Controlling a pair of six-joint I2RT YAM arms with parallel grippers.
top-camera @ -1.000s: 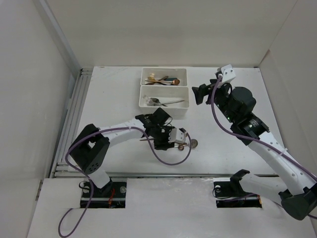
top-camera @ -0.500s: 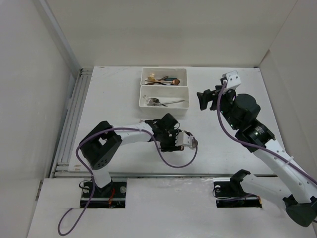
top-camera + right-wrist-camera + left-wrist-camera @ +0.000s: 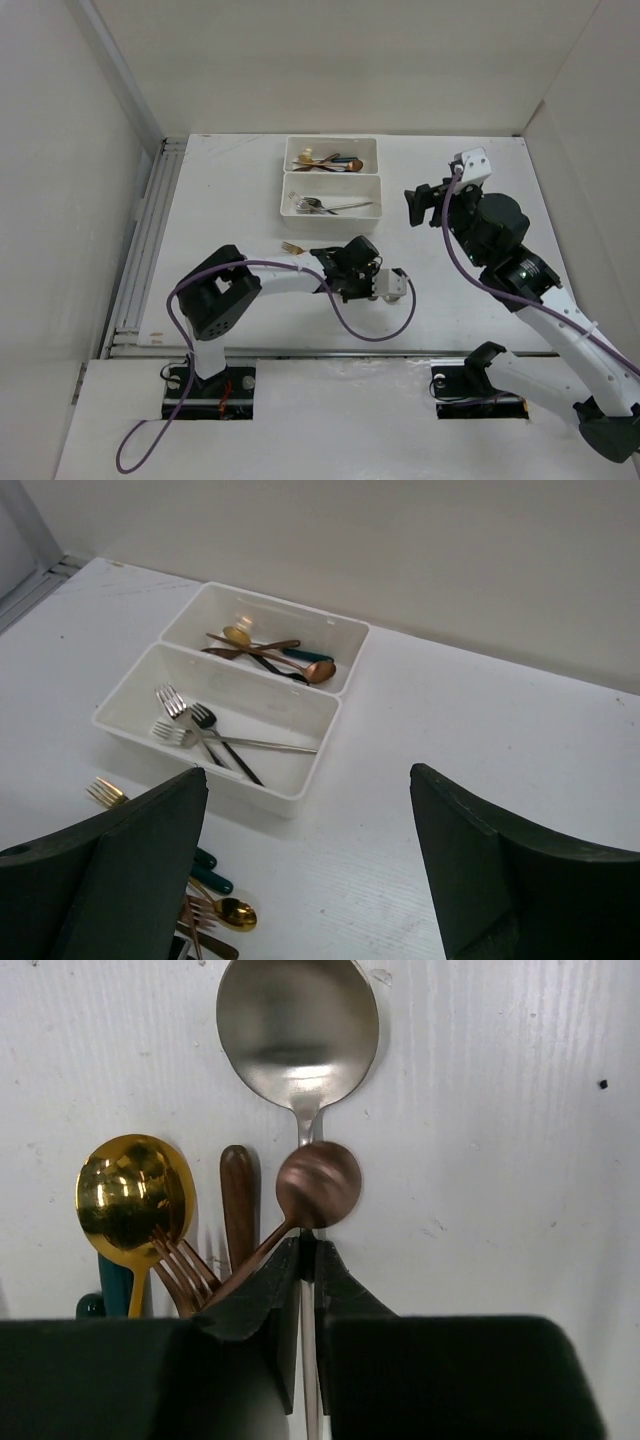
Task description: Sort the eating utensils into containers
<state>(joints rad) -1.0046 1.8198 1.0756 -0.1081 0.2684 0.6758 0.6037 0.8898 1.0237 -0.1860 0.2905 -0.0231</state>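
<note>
My left gripper [image 3: 308,1245] is low over a cluster of utensils on the table and is shut on the thin handle of a silver spoon [image 3: 297,1025]. A copper spoon [image 3: 318,1185] lies across that handle just ahead of the fingertips. Beside it lie a gold spoon [image 3: 133,1192], a copper fork [image 3: 180,1265] and a brown handle [image 3: 237,1205]. The far container [image 3: 290,150] holds spoons, the near container [image 3: 287,195] forks. My right gripper [image 3: 308,770] hangs open and holds nothing, above the table right of the containers.
A gold fork [image 3: 291,247] lies alone on the table left of the left wrist [image 3: 362,262]. Dark green handles [image 3: 210,880] sit near the cluster. White walls enclose the table; a metal rail [image 3: 150,230] runs along its left edge.
My left gripper has slid right over the utensil cluster and closed on the silver spoon's handle. The right arm has drifted slightly right, still open.
</note>
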